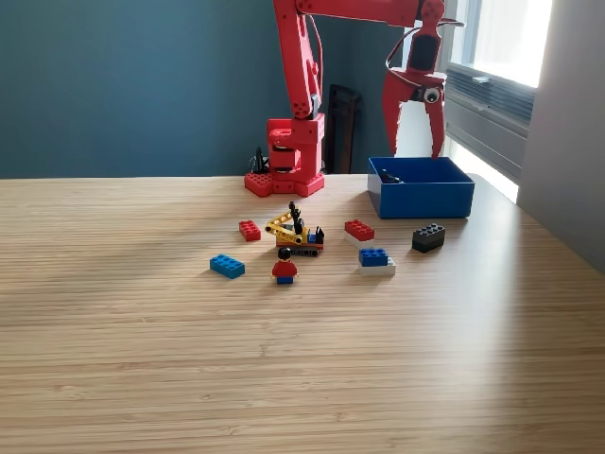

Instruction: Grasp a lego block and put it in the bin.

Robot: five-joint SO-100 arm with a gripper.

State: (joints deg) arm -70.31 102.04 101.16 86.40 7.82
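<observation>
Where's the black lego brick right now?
In the exterior view the black lego brick lies on the table's right side, just in front of the blue bin, to the right of the blue-on-white brick stack.

We see our red arm rising from its base at the back of the table, the upper link reaching across toward the exterior view's right. Our gripper hangs pointing down from the wrist, its two red fingers spread apart and holding nothing.
</observation>
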